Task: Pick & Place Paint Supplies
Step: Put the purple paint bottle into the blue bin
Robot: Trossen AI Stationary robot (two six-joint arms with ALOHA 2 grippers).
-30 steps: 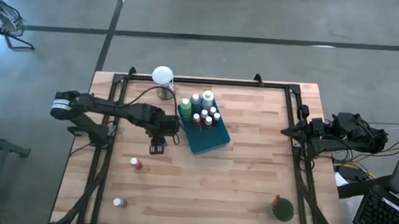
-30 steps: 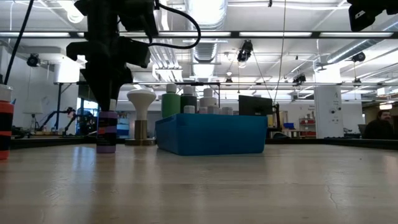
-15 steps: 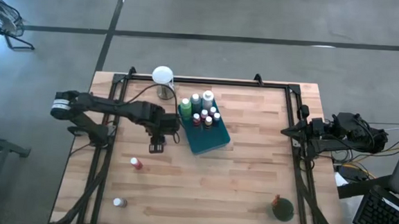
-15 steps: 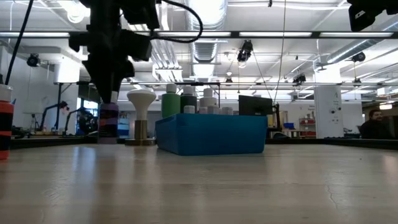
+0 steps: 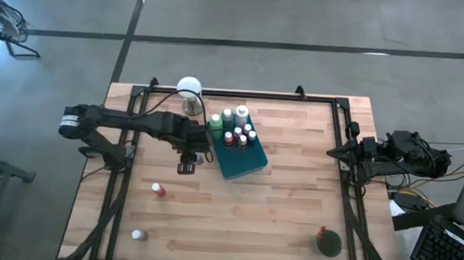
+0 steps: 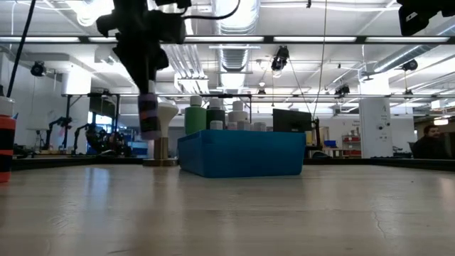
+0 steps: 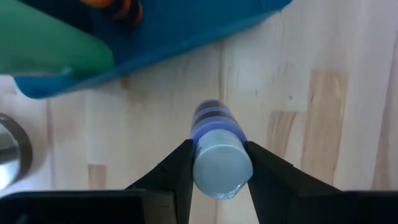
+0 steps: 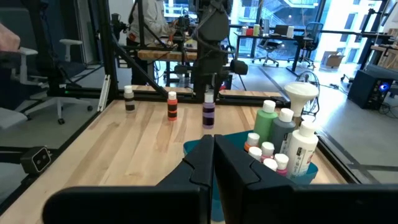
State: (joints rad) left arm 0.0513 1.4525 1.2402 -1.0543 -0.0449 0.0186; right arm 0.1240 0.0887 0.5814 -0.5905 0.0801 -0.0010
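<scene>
Left gripper (image 5: 185, 167) jaws pinch one purple bottle (image 6: 148, 117) just beside the blue tray (image 5: 250, 161); two bottles on bench (image 5: 291, 214); right gripper (image 5: 333, 152) jaws pressed together.

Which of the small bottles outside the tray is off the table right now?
The purple bottle, clamped in the left gripper and hanging above the wood beside the teal tray. The red bottle and the brown bottle stand on the table.

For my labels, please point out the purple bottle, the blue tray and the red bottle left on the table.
purple bottle (image 6: 148, 115): low view, its striped body.
blue tray (image 6: 242, 153): low view, its front wall.
red bottle (image 5: 157, 190): high view, its body.
</scene>
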